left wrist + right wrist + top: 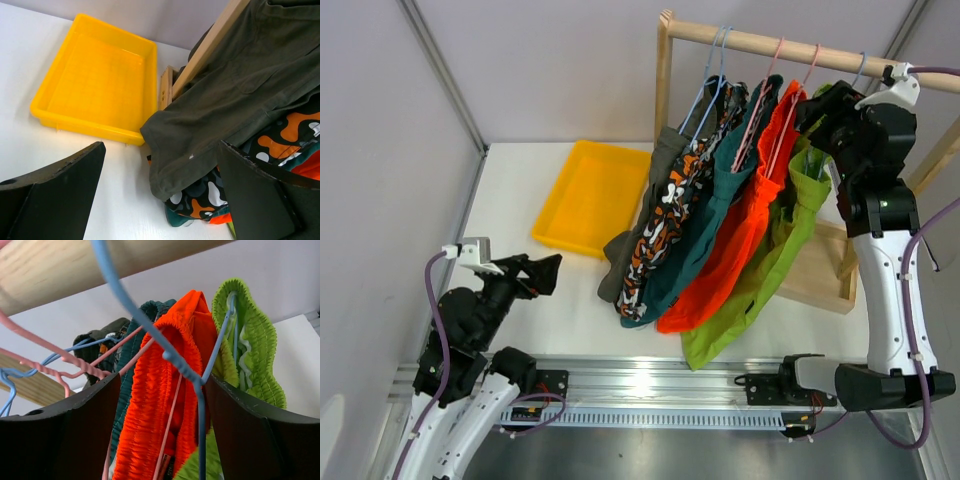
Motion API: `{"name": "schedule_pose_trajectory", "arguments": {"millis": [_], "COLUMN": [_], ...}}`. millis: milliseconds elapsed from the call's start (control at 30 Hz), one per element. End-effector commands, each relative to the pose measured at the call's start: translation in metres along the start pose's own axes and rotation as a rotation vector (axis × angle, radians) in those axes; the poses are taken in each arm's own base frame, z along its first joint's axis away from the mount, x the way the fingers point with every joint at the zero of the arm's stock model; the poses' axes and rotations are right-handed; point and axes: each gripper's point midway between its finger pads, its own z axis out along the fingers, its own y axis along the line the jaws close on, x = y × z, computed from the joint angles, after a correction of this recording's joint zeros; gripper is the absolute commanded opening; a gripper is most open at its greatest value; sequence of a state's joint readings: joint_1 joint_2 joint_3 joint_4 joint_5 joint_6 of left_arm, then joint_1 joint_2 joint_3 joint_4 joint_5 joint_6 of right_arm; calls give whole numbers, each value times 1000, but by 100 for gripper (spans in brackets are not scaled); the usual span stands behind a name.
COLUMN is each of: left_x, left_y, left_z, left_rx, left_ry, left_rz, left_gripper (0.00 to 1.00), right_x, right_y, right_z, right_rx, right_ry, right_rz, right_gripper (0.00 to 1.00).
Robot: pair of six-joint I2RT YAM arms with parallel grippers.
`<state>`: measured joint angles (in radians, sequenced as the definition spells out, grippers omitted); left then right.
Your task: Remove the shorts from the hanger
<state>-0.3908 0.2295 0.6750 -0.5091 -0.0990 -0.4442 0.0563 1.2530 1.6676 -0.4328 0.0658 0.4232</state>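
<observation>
- The right gripper is reaching up under the wooden rail. Its jaws are standing apart on either side of a blue hanger, with the orange-red shorts behind it. Whether the pads are already touching cloth is hard to tell.
- That placement is likely lining up a pinch on the blue hanger.
- The lime green shorts are hanging from it, outside the jaws.
- The left gripper is hovering low with its jaws wide apart and gripping nothing. It is facing the hem of the olive-grey shorts, probably waiting to take the cloth.
- All five pairs, including the dark teal shorts and camouflage shorts, are hanging from the rail.
- The yellow tray is sitting on the table nearby.
</observation>
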Motion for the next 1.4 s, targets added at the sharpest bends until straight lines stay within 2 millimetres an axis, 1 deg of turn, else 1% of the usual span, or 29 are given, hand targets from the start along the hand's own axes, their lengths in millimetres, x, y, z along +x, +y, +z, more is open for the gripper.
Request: {"name": "schedule_pose_trajectory", "arguments": {"millis": [0, 100, 167, 267, 300, 400, 467, 533, 600, 667, 767, 800, 833, 867, 900, 933, 967, 1000, 1033, 1067, 1100, 1133, 1167, 1200, 1233, 1267, 1300, 1333, 1367], "left_x": [-1, -2, 0, -1, -4, -1, -1, 1, 2, 0, -25, -40, -53, -72, -77, -96, -88, -105, -129, -125, -134, -149, -143, -139, -137, -133, -116, -99, -84], "left_y": [-9, -10, -10, -9, -10, -9, -10, -18, -26, -35, -63, -75, -87, -99, -104, -114, -118, -129, -144, -157, -169, -181, -198, -208, -230, -246, -260, -288, -302], "left_z": [3, 3, 3, 4, 3, 4, 4, 6, 12, 14, 12, 9, 14, 13, 17, 16, 34, 34, 30, 33, 45, 44, 56, 60, 55, 55, 63, 49, 46], "left_rx": [41, 50, 49, 45, 46, 40, 52, 90, 131, 176, 284, 321, 348, 373, 375, 389, 377, 395, 426, 461, 459, 475, 502, 523, 586, 632, 648, 731, 765], "left_ry": [5, 1, 7, 5, -1, 3, 8, 34, 56, 59, 22, -2, -1, -24, -12, -35, 25, 5, -37, -3, 2, -24, 17, 33, 44, 52, 86, 112, 133], "left_rz": [6, 6, 5, 5, 4, 5, 20, 33, 52, 67, 71, 76, 89, 102, 118, 135, 166, 180, 202, 213, 222, 236, 244, 249, 252, 253, 266, 282, 296], "left_gripper": [98, 98, 98, 98, 98, 98, 99, 99, 99, 99, 99, 99, 99, 99, 99, 99, 99, 99, 99, 99, 99, 99, 99, 99, 99, 99, 99, 99, 99], "right_x": [-30, -22, -22, -21, -22, -18, -18, -20, -25, -38, -58, -62, -72, -75, -79, -81, -87, -90, -90, -93, -97, -100, -102, -108, -108, -109, -111, -107, -106], "right_y": [8, 5, 3, 1, 0, -3, -5, -6, -4, 0, 7, 9, 13, 14, 15, 17, 18, 19, 21, 24, 26, 28, 29, 31, 32, 33, 34, 34, 34], "right_z": [-15, -18, -22, -26, -28, -33, -37, -44, -50, -61, -79, -83, -91, -94, -96, -97, -100, -100, -100, -102, -104, -105, -106, -110, -111, -113, -117, -119, -120], "right_rx": [10, 15, 20, 29, 31, 34, 35, 30, 22, 8, -10, -14, -28, -30, -35, -38, -37, -39, -43, -56, -62, -68, -70, -76, -76, -77, -82, -85, -86], "right_ry": [-111, -114, -118, -113, -113, -105, -105, -119, -140, -178, -231, -242, -270, -280, -293, -297, -310, -311, -307, -312, -323, -333, -337, -348, -342, -340, -343, -329, -324], "right_rz": [-16, -16, -19, -40, -52, -77, -91, -106, -109, -113, -116, -114, -110, -110, -109, -110, -108, -102, -96, -92, -85, -81, -78, -73, -65, -60, -49, -36, -27], "right_gripper": [69, 49, 45, 35, 26, 0, 0, 0, 0, 0, 0, 0, 0, 0, 0, 0, 0, 0, 0, 0, 0, 0, 0, 0, 0, 0, 0, 0, 0]}}
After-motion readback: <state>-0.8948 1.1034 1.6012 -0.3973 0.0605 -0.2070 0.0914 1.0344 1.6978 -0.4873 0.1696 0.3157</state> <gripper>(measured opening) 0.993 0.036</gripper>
